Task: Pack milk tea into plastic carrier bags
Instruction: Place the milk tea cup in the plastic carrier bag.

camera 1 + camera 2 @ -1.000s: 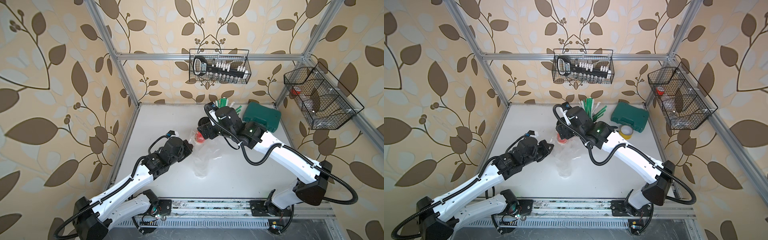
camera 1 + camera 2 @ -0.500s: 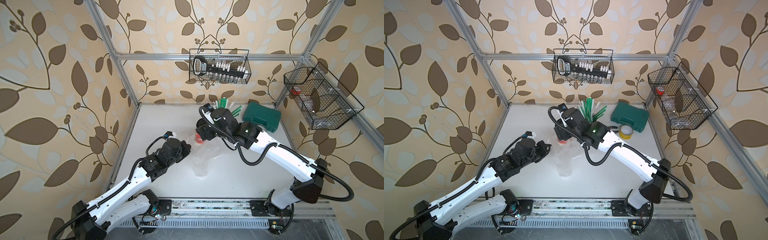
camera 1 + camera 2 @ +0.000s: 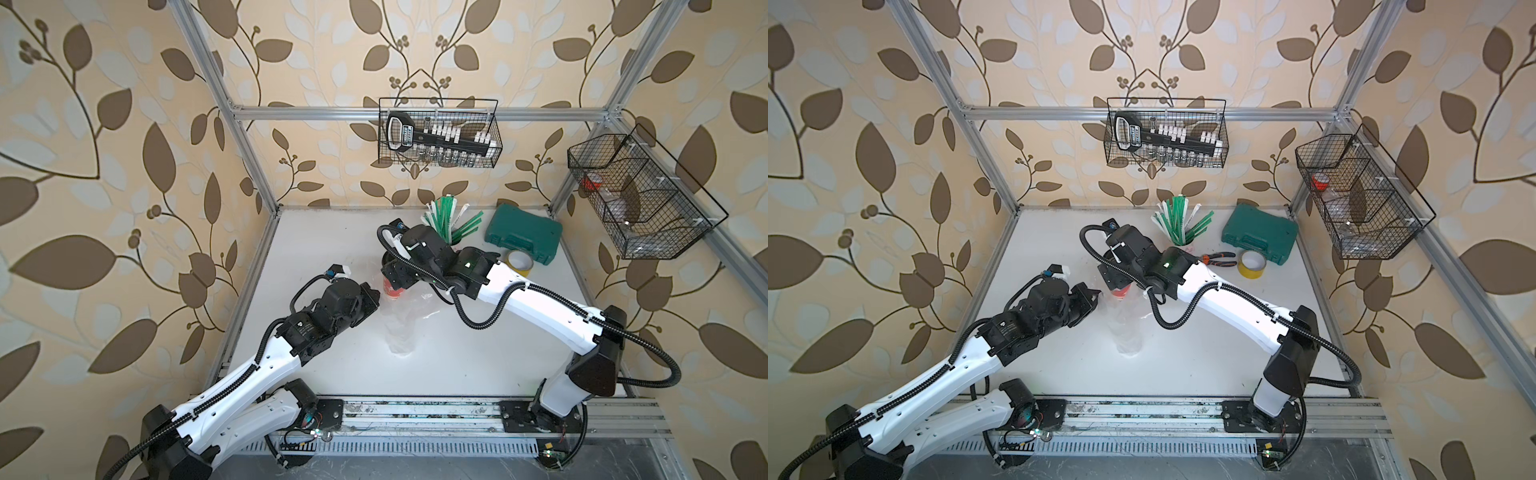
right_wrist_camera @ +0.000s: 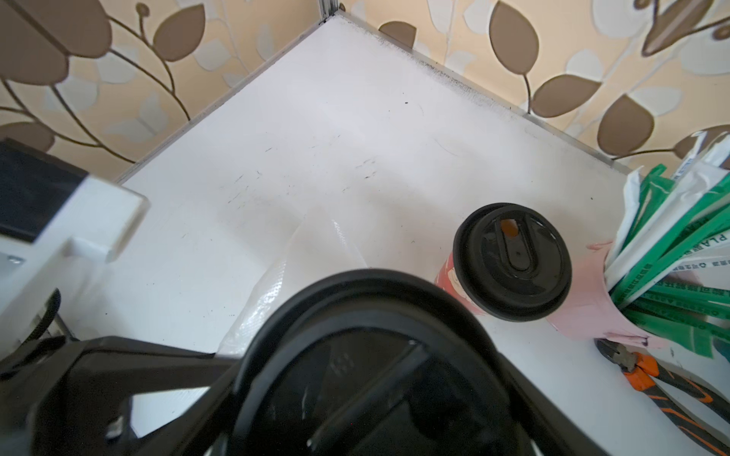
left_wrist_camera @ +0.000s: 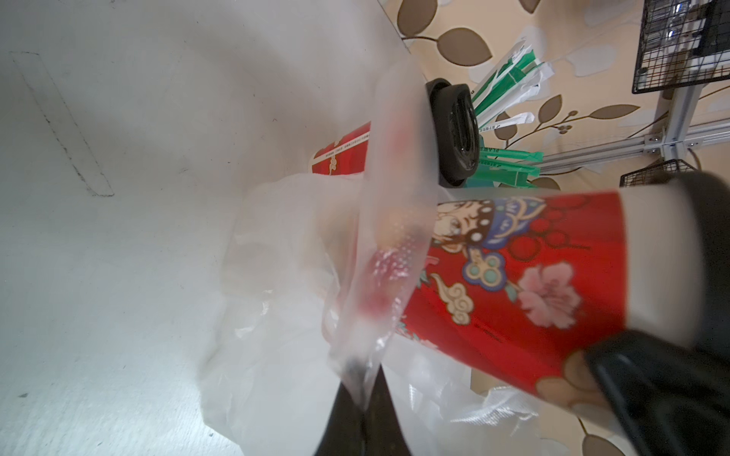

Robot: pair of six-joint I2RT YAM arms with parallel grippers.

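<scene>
My right gripper (image 3: 395, 277) is shut on a milk tea cup (image 3: 392, 291), red with a black lid (image 4: 367, 375), and holds it tilted over the mouth of the clear plastic carrier bag (image 3: 401, 332). In the left wrist view the held cup (image 5: 533, 284) has its lower end behind the bag's film (image 5: 276, 316). My left gripper (image 5: 363, 395) is shut on a strip of the bag's rim and lifts it; in a top view this left gripper (image 3: 1098, 295) sits just left of the held cup (image 3: 1119, 293). A second lidded cup (image 4: 511, 260) stands upright behind.
A pink cup of green-white straws (image 3: 451, 220) stands at the back, beside a green hard case (image 3: 523, 239), a yellow tape roll (image 3: 517, 262) and orange-handled pliers (image 3: 1219, 258). Wire baskets (image 3: 440, 133) hang on the back and right walls.
The right arm has carried the held cup leftward and toward the front, down to the bag's mouth. The left gripper has kept its hold on the bag's rim.
</scene>
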